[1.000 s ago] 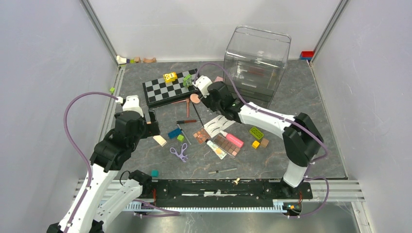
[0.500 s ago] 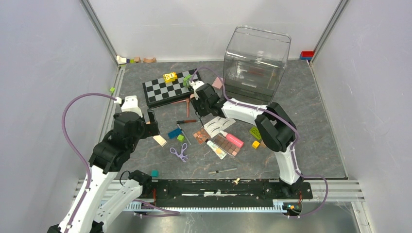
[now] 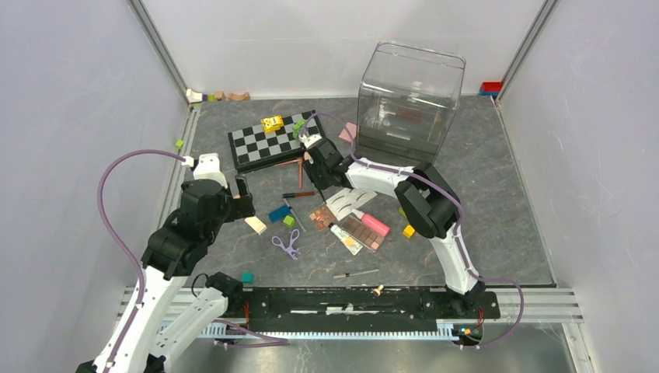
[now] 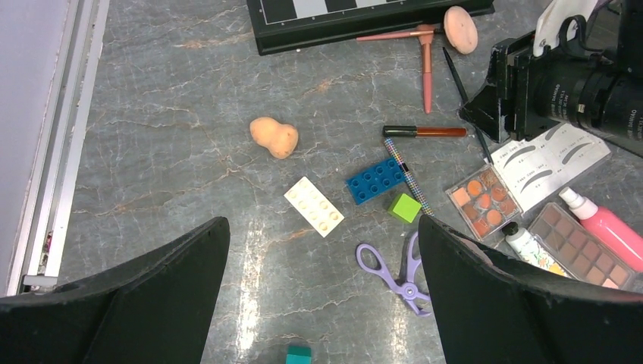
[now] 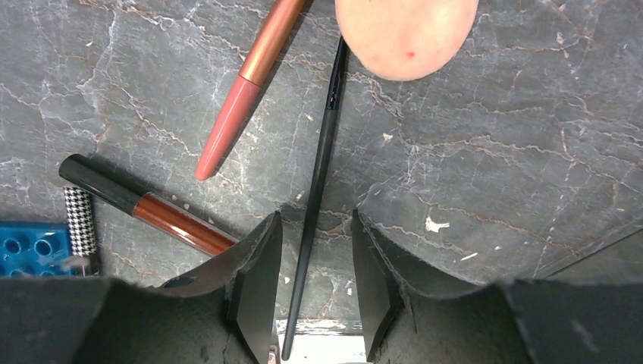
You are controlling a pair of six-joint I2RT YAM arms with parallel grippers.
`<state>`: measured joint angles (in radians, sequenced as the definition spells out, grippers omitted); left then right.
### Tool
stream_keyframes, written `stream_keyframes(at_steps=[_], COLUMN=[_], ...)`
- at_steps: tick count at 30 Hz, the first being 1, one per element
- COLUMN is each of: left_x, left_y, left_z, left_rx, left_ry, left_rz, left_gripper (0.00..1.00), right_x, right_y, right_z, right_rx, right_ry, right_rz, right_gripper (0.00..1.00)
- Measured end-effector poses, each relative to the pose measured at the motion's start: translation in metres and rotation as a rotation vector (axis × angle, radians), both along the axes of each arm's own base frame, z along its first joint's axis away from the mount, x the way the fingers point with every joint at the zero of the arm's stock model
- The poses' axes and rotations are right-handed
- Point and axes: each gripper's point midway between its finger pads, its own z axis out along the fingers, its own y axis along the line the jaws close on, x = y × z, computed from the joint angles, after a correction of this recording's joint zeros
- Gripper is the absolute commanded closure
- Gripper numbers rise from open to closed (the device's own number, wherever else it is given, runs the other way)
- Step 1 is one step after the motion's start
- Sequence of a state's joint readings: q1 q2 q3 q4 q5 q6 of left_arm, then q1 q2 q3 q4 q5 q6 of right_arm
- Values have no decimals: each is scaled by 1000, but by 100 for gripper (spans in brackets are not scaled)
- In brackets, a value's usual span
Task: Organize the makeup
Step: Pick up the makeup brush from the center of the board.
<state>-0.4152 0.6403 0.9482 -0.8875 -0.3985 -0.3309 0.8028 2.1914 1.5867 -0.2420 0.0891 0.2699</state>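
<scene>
The makeup lies scattered mid-table. My right gripper (image 3: 315, 168) (image 5: 315, 262) is low over the table, open, with its jaws either side of a thin black brush (image 5: 324, 148); a gap shows on both sides. Just beyond lie a round peach sponge (image 5: 406, 34), a pink brush (image 5: 250, 83) and a red-brown tube (image 5: 152, 212). My left gripper (image 3: 242, 194) (image 4: 322, 235) hangs wide open and empty above the table, back left of the purple curler (image 4: 400, 267). A peach sponge (image 4: 274, 137), an orange palette (image 4: 483, 201), a lash card (image 4: 550, 159), a brown palette (image 4: 580, 246) and a pink tube (image 4: 606, 224) lie around it.
A chessboard (image 3: 268, 140) with toy blocks on it lies at the back, a clear plastic container (image 3: 408, 97) stands back right. Cream (image 4: 313, 206) and blue (image 4: 375, 180) bricks, a green cube (image 4: 405, 207) and a teal cube (image 4: 298, 354) sit among the makeup. Another thin brush (image 3: 356, 273) lies near the front edge.
My right arm has folded in and its gripper has moved left and down over the black brush, covering the round sponge from above. The left arm has stayed put.
</scene>
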Motion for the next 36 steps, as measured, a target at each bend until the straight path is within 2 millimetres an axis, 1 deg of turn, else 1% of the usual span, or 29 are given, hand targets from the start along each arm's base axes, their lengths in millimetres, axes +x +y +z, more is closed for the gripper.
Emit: stream_keyframes(at_steps=[4,8,12,14,20,21,32,36], left_x=[-1,-1,-1,-1,-1,-1,-2,-2], left_y=[0,0,0,-1,-1,-1,-1,-1], left_z=[1,1,1,1,0,0,0,1], left_rx=[-2,-3,-5,-6,-6,-6,-8,-9], left_ry=[-5,-5,-6,-5,-4,-4,-7,-10], left_rz=[-1,-1,-4,-6,-6,-6,-6,-6], left_gripper=[0,0,0,0,0,0,0,0], right_x=[2,4,6,7,7,7,8,8], right_y=[1,1,4,5,9,9,7,6], right_z=[-2,-3,-3,-3,-3,-3,2,13], right_rx=[-32,-69,-96,-105,-112,-115,-125,-125], right_ry=[-19,-35,-49,-57,-78,-80,-117,-133], right_rz=[3,4,15,20,44,45,87,100], right_gripper=[57,64,68,73,99,100,100,100])
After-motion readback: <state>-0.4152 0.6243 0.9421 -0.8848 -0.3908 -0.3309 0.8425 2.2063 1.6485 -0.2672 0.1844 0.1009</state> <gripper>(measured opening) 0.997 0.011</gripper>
